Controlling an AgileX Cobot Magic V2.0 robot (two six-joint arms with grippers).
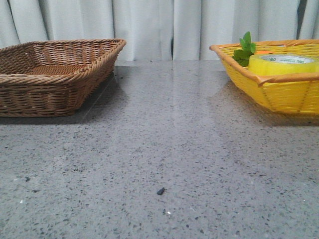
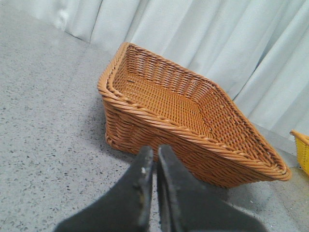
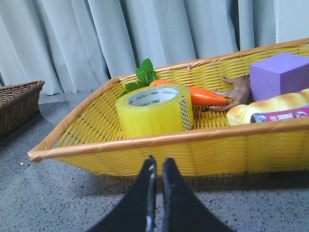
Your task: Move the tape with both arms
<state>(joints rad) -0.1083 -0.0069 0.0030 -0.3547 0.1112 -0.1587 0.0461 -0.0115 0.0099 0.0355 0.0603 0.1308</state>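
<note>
The yellow tape roll (image 1: 280, 64) with a white printed core lies flat in the yellow basket (image 1: 279, 94) at the right of the front view. It also shows in the right wrist view (image 3: 154, 110), inside that basket (image 3: 159, 140). My right gripper (image 3: 158, 165) is shut and empty, above the table just outside the basket's near wall. My left gripper (image 2: 156, 153) is shut and empty, just in front of the brown wicker basket (image 2: 188, 116). Neither gripper shows in the front view.
The brown wicker basket (image 1: 55, 74) stands at the left and looks empty. The yellow basket also holds an orange carrot (image 3: 205, 96) with green leaves (image 3: 142, 77), a purple block (image 3: 280, 75), a bread roll (image 3: 270, 106) and a brown toy figure (image 3: 234, 92). A grey curtain (image 1: 159, 25) hangs behind.
</note>
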